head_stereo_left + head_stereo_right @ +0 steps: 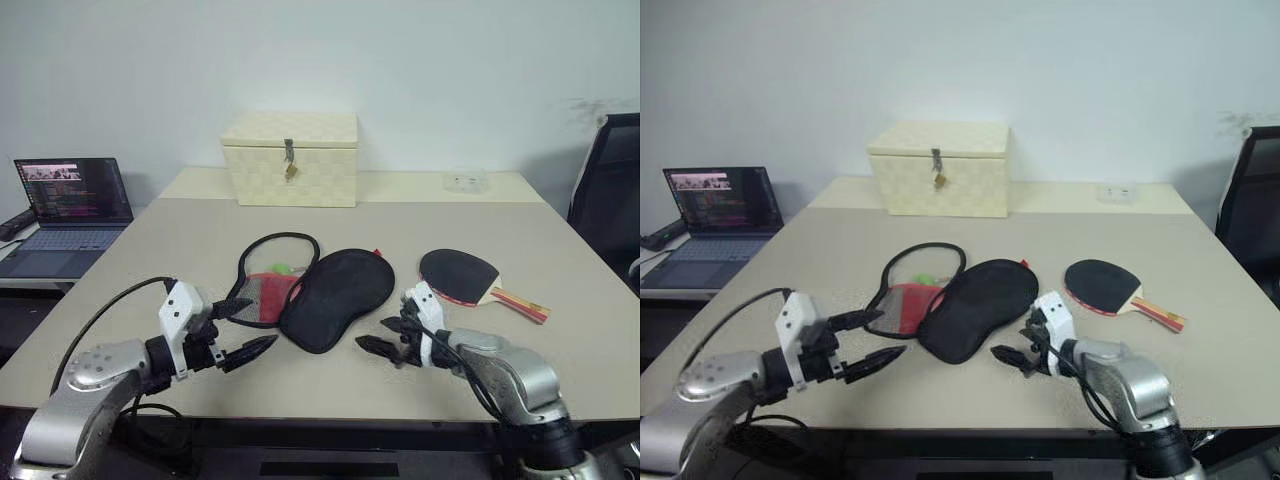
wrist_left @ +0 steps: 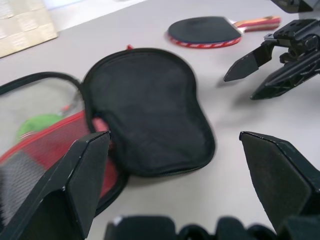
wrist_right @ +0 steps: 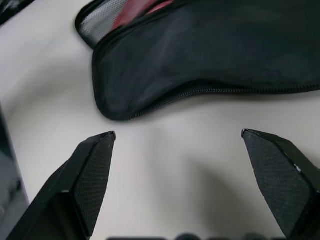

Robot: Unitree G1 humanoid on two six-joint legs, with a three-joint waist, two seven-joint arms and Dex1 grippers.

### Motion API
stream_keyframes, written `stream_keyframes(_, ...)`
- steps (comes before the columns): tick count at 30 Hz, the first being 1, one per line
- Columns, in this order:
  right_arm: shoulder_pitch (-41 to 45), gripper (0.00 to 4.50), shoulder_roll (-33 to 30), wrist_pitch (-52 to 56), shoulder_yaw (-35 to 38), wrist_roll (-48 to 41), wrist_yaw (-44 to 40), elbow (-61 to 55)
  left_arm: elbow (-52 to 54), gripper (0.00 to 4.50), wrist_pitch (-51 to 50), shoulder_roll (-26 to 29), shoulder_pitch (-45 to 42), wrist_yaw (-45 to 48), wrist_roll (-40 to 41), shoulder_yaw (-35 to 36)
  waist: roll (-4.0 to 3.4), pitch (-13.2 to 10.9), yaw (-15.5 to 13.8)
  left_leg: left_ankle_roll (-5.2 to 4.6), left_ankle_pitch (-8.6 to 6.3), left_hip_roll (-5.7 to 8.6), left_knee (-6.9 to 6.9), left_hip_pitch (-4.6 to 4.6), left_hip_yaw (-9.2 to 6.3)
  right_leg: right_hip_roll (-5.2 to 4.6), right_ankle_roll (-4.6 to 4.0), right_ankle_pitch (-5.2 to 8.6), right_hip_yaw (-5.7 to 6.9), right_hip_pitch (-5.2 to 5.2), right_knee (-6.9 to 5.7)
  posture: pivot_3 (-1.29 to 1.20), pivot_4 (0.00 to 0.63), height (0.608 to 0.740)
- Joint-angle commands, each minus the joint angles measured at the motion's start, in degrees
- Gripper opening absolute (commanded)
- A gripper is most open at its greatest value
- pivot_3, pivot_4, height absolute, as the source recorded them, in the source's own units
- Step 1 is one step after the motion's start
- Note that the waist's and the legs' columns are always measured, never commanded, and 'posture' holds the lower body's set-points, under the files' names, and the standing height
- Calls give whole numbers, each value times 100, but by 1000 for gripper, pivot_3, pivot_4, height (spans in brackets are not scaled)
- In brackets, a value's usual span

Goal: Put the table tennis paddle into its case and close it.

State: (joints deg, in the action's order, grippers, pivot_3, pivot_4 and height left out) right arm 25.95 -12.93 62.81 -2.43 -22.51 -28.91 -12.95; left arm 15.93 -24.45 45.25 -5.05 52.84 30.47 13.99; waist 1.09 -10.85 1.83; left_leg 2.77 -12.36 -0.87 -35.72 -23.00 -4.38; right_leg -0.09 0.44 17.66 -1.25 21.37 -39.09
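No text, brand, number or sign could be read anywhere. The laptop (image 1: 70, 205) screen showed rows of small coloured lines and a strip of pictures along its top, all too fine to make out. The red panel inside the open case (image 1: 310, 290) bore no lettering that could be told, and the box (image 1: 291, 158) carried none.

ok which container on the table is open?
The black paddle case, unzipped and spread flat mid-table. The cream checkered box behind it has its lid down and latched.
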Motion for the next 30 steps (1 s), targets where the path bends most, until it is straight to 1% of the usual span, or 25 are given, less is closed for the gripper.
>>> stream_keyframes(1,168,4436,222,248,180,-240,202,48,-186,4500,116,202,-326,302,102,153,0,0,-24,0,0,3,0,-3,-3,-1,0,0,4,0,2,0,150,740)
stream_keyframes(4,233,4436,364,243,-74,-179,304,203,-306,4500,3,344,-474,530,247,257,0,0,-12,-1,-1,8,3,-8,0,-7,-2,-2,6,3,5,0,150,740)
stream_keyframes(7,368,4436,560,85,-238,-85,426,515,-223,4500,-135,505,-399,747,369,322,0,0,14,-1,-1,6,11,-7,5,-7,-6,-4,5,10,4,0,150,740)
stream_keyframes(14,935,4436,1187,-461,-258,98,784,1493,293,4500,-445,604,-51,804,665,484,0,0,131,-1,0,-13,30,9,12,8,-9,2,-8,11,-1,0,150,740)
stream_keyframes(20,1127,4436,1393,-621,-275,111,807,1745,448,4500,-540,606,22,732,703,536,0,0,127,-1,0,-10,35,7,14,8,-18,-3,-13,14,1,0,150,740)
stream_keyframes(22,1075,4066,1405,-548,-245,68,813,1676,462,4500,-544,606,16,729,688,532,0,0,128,-1,0,-8,44,7,17,6,-29,-9,-16,19,2,0,150,740)
stream_keyframes(24,1031,3548,1382,-478,-202,36,824,1602,454,4500,-532,601,-15,729,661,497,0,0,127,-1,0,-8,52,4,19,6,-30,-10,-18,27,1,0,150,740)
stream_keyframes(30,1087,1481,1259,-143,91,-163,790,1559,433,4500,-480,563,-174,755,599,292,1,0,127,0,0,-7,66,2,30,6,-31,-10,-41,42,1,0,150,740)
